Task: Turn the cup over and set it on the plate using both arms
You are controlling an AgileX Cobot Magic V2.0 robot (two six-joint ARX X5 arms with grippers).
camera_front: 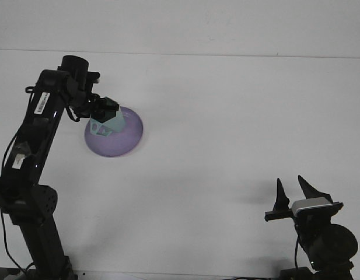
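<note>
Jaws on the left gripper (102,114) are closed around the cup (106,123), holding it over the plate (124,140) near the counter's (226,116) left edge. Whether the cup already touches the plate or hangs just above it, the front view does not settle. It sits toward the plate's left part, tilted, and which way its mouth faces cannot be read from here.

Over at the near right corner, the right gripper (290,193) stands with its jaws spread wide and pointing up, holding nothing, well apart from both cup and plate.

As for handling, the cup looks like pale green translucent plastic with faceted sides. That suggests something light and fairly stiff, unlikely to break if set down a little hard, though a thin wall may flex under a strong squeeze. Smooth plastic can slip, and the facets give flat faces for the jaws to bear on, so a hold across 2 opposite faces near the rim or mid-wall seems safest. Being light, it may tip or skate on the plate's shallow curve when released, so a low, gentle release near the plate's middle appears wise.
</note>
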